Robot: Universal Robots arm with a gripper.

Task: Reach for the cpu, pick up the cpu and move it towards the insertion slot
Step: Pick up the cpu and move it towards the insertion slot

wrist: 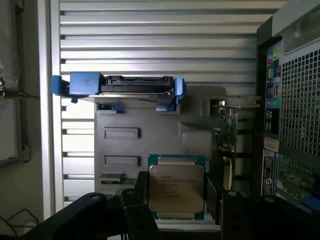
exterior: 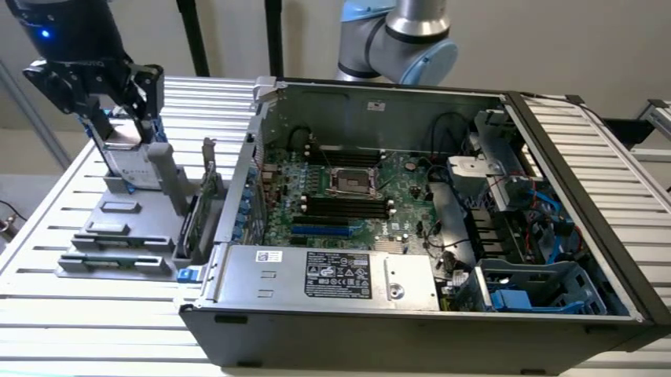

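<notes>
the gripper (exterior: 121, 135) is clamping the cpu (wrist: 176, 189) between its two fingers (wrist: 140, 202), over the grey tray (wrist: 155, 132) where the drive (wrist: 132, 85) is standing. the slot (exterior: 351, 182) is lying on the green board (exterior: 407, 187) inside the open case (exterior: 314, 334), well apart.

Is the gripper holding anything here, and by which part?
The gripper holds the cpu, pinched by two opposite side edges between its fingers, metal top facing the wrist camera.

The flat, square cpu (wrist: 176, 192) shows its silvery, lettered top, well apart from the metal-framed, dark-centred insertion slot (exterior: 354, 182) in the green board (exterior: 409, 177).
</notes>
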